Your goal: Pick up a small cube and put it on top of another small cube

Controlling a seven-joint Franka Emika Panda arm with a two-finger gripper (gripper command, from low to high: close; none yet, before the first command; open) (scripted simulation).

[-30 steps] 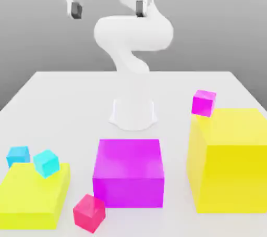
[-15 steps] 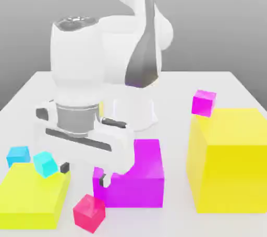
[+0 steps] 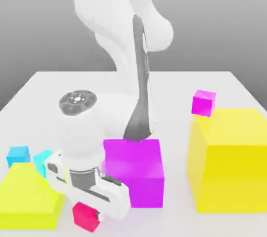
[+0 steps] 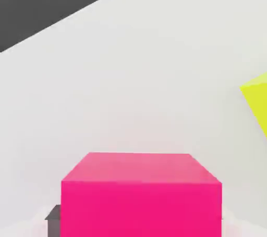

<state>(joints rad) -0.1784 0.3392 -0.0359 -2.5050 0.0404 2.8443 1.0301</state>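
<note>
Exterior view: end effector (image 3: 87,214) closed on the red cube (image 3: 86,217); purple block (image 3: 136,171) just beside, magenta cube (image 3: 204,103) atop tall yellow block (image 3: 229,163).

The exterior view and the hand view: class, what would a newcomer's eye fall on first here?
Probably the tall yellow block at the exterior view's right, with a small magenta cube by its far left corner. Next comes the white robot arm, reaching down beside the large purple box. In the hand view, the small pinkish-red cube between the jaws dominates.
</note>
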